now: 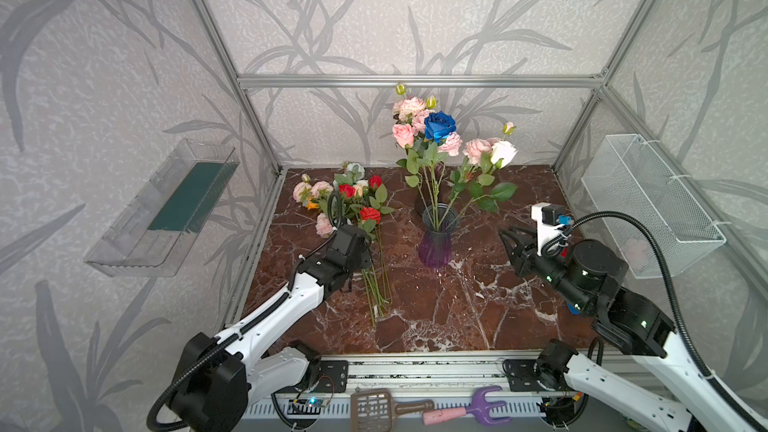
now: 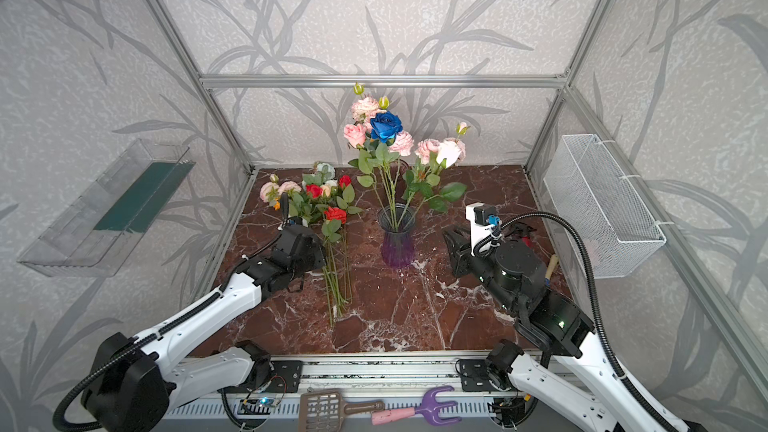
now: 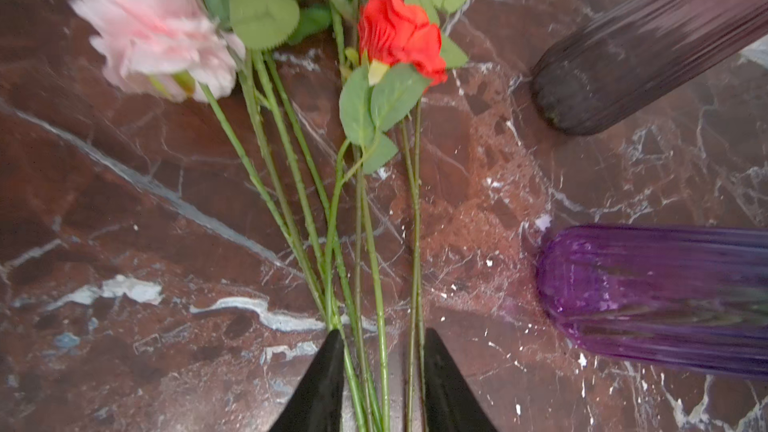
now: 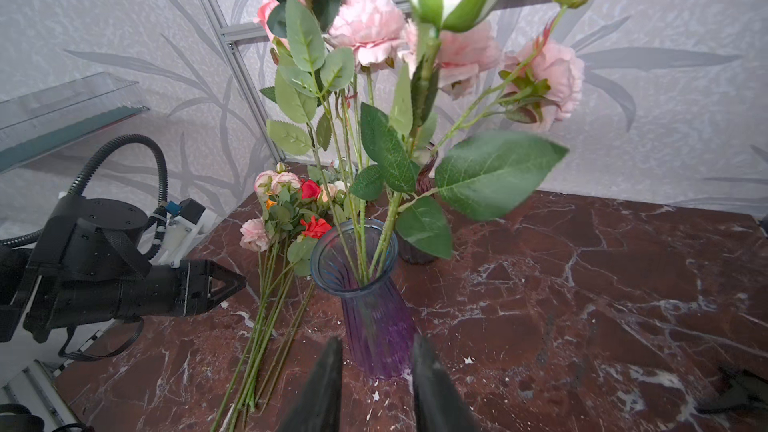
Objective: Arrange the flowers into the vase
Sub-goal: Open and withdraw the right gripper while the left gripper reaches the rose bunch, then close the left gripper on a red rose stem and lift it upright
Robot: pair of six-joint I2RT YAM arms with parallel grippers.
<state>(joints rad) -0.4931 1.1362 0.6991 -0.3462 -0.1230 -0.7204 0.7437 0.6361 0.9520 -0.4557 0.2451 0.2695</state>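
Pick-up step: the left tool (image 3: 380,380), part open, hovers above several stems (image 3: 372,259) of the loose flowers (image 1: 353,201) lying on the counter (image 1: 457,309), left of the purple vase (image 1: 435,243). The right tool (image 4: 376,384) hovers part-open, empty. Next move likely: isolate one stem, clamp, lift.

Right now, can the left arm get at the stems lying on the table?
Probably yes: the left end effector hovers above the loose stems, jaws apart, with nothing covering them; the purple vase stands clear to the side.
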